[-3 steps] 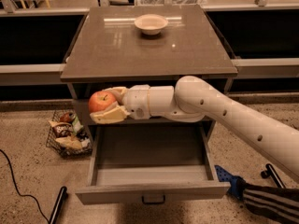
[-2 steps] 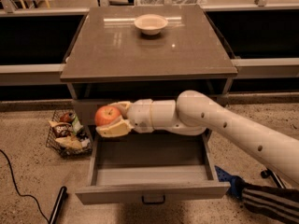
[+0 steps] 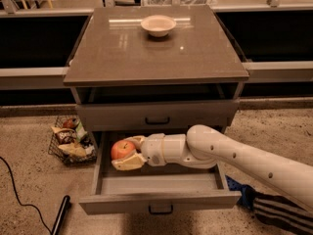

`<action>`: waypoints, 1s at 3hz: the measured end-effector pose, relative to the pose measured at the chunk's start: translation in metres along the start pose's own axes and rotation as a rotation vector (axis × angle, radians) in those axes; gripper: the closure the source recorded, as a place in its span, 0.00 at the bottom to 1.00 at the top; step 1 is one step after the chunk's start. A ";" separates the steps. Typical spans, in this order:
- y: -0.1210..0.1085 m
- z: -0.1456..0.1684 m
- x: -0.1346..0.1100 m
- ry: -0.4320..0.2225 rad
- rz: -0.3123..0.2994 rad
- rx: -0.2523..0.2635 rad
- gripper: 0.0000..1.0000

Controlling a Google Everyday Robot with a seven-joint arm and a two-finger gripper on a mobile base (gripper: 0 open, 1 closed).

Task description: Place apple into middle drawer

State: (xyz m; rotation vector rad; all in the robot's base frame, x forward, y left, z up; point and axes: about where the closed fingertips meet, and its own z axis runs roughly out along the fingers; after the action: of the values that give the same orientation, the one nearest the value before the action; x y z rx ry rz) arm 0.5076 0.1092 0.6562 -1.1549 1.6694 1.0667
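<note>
The red-orange apple (image 3: 121, 149) sits between the cream fingers of my gripper (image 3: 125, 152), which is shut on it. The white arm reaches in from the lower right. The apple hangs over the left half of the pulled-out middle drawer (image 3: 159, 202), just above its floor. The drawer is open toward the camera, with its dark bar handle at the front. The upper handled drawer front (image 3: 156, 115) is shut above it.
A beige bowl (image 3: 158, 25) stands at the back of the cabinet top (image 3: 156, 58). A wire basket of snacks (image 3: 68, 143) sits on the floor left of the drawer. A dark cable and a black bar lie at the lower left. Striped cloth lies at the lower right.
My gripper has carried the apple down, from level with the upper drawer front into the open middle drawer.
</note>
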 end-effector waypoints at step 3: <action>-0.030 0.014 0.056 0.096 0.002 0.017 1.00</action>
State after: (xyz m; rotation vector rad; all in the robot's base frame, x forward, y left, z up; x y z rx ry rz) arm 0.5249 0.1010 0.5945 -1.2103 1.7502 1.0106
